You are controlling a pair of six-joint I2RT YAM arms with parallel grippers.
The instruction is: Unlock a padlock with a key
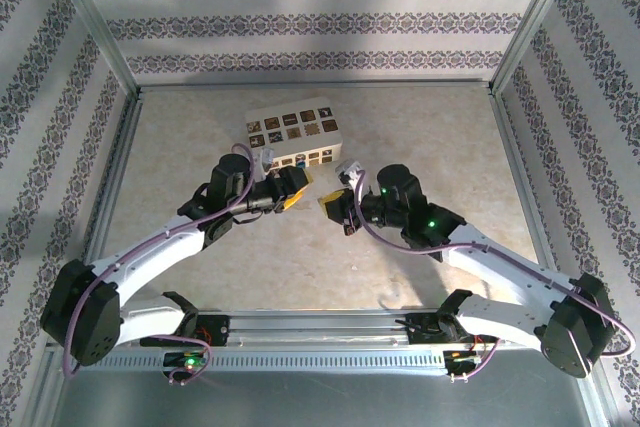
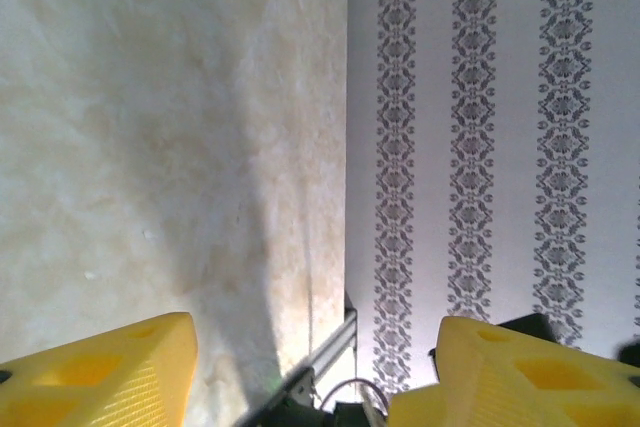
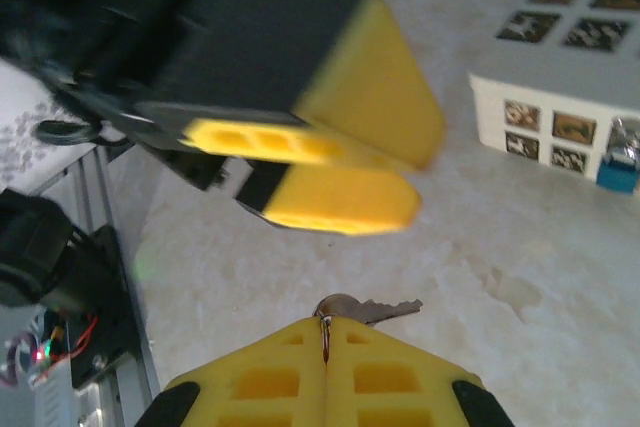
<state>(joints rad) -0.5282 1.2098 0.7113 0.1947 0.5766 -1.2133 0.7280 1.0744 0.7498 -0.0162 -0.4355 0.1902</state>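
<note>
Two grippers hang over the table, near side of the box; R gripper has jaws together, clamped on the key, blade sticking out past the tips; L gripper has jaws apart, nothing between, just left of R; the padlock sits against the box's near wall, apart from both. Step: key in hand, lock not yet held. Next, prob.: L closes on the key held out by R, R lets go; then align blade w/ slot, insert, turn.
</note>
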